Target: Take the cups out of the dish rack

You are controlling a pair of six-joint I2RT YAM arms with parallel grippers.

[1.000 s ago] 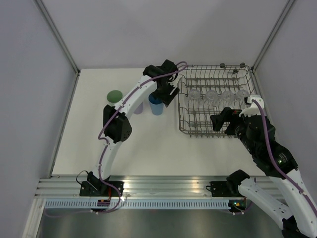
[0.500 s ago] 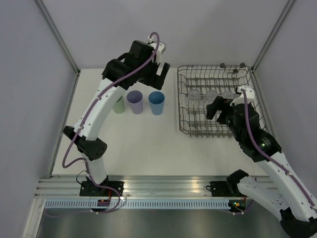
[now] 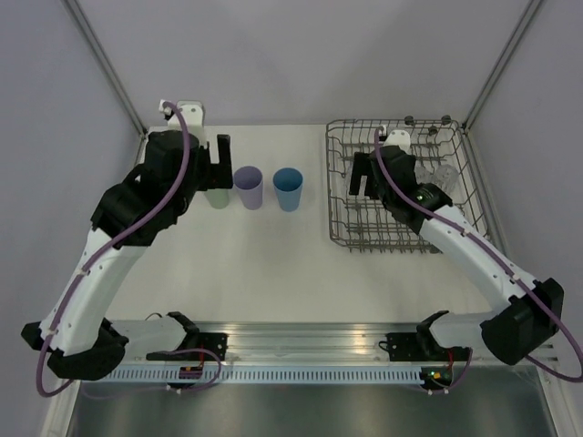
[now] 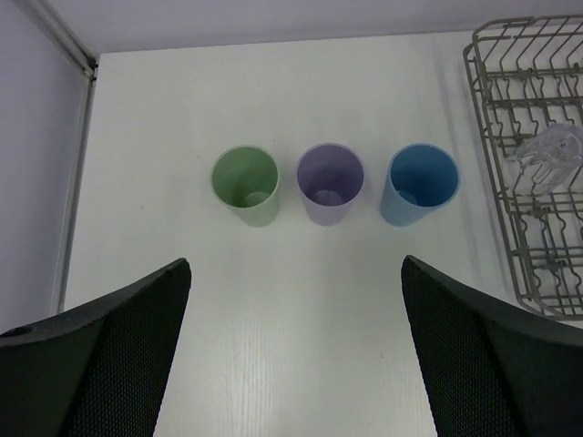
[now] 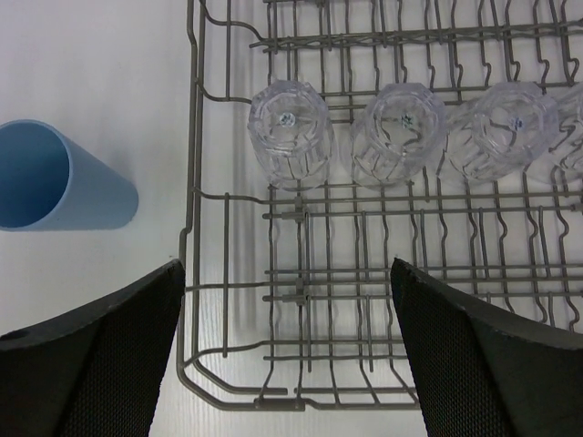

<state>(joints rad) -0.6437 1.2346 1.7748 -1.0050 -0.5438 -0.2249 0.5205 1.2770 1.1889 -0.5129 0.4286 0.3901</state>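
Hovering high, left gripper (image 4: pixel 293 264) points forward, fingers spread, three pastel cups (image 4: pixel 329 182) just ahead. Right gripper (image 5: pixel 285 264) hangs over dish rack (image 5: pixel 193 228), fingers apart, clear cups (image 5: pixel 290 132) ahead.

**White table in a pale, plain booth**

Beneath my left claw (image 4: pixel 293 264) I see a white table (image 4: pixel 273 346) with a faint grain, evenly lit, the shadows soft. Ahead of that claw stands the pale grey back wall (image 3: pixel 301 55). The left wall (image 3: pixel 55 182) closes its outer side, and the right wall (image 3: pixel 537 137) stands beyond my right claw (image 5: pixel 285 264). The left post (image 3: pixel 105 66) and right post (image 3: pixel 496 66), both metal, mark the far corners. Behind both claws an aluminium rail (image 3: pixel 301 339) and a slotted strip (image 3: pixel 301 374) edge the table.
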